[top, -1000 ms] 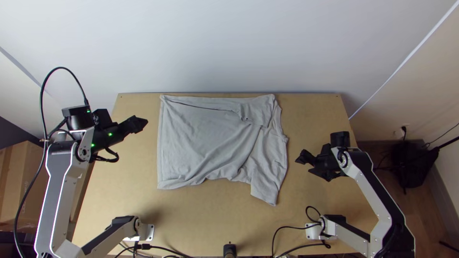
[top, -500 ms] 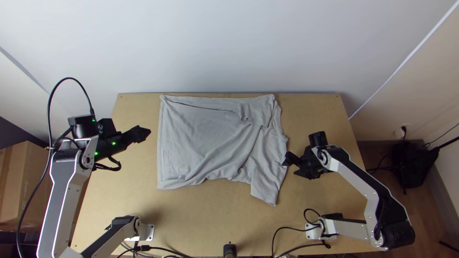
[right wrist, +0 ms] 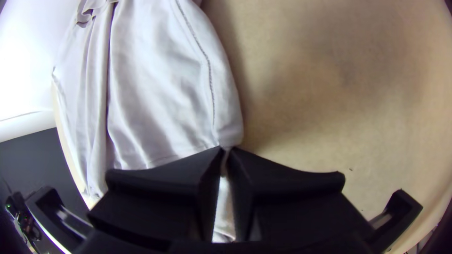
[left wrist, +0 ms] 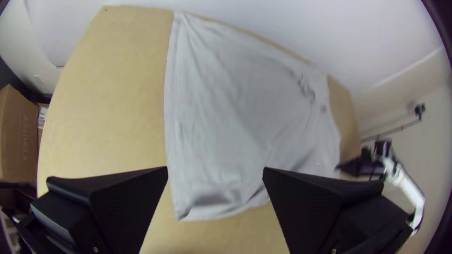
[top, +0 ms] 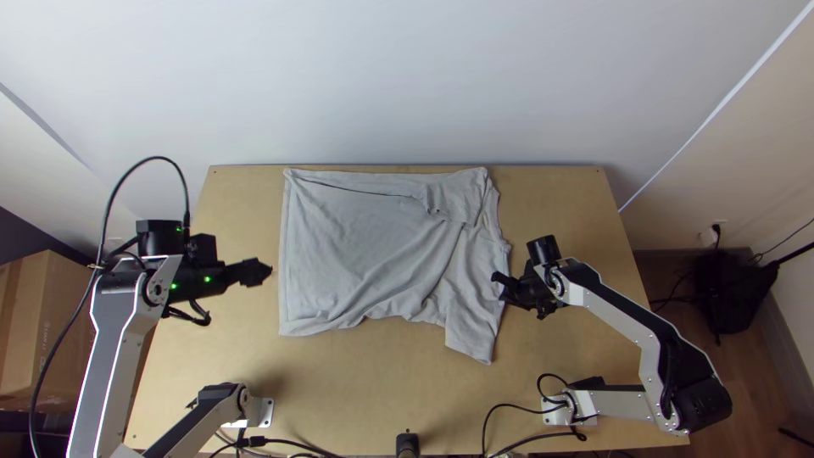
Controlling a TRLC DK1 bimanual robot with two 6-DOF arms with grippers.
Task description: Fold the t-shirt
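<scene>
The grey t-shirt (top: 365,246) lies spread on the table, uneven and wrinkled, with one sleeve pointing toward the near edge and folds near the far right corner. At its right edge, by that sleeve, is my right gripper (top: 500,290). In the right wrist view, my right gripper (right wrist: 226,155) is shut on a bit of the t-shirt's edge (right wrist: 165,84). My left gripper (top: 263,271) hangs just left of the shirt's left edge. In the left wrist view, my left gripper (left wrist: 215,176) stands open, its fingers apart, with the shirt (left wrist: 221,117) beyond them.
Bare table (top: 339,382) lies between the shirt and the near edge, with more to the right of the shirt (top: 568,195). Black cables (top: 509,411) run along the near edge. A cardboard box (top: 38,331) stands beyond the table at left.
My right gripper has moved left to the shirt's right edge and shut on it. My left gripper has shifted toward the near edge and slightly right. The sleeve has barely stirred.
</scene>
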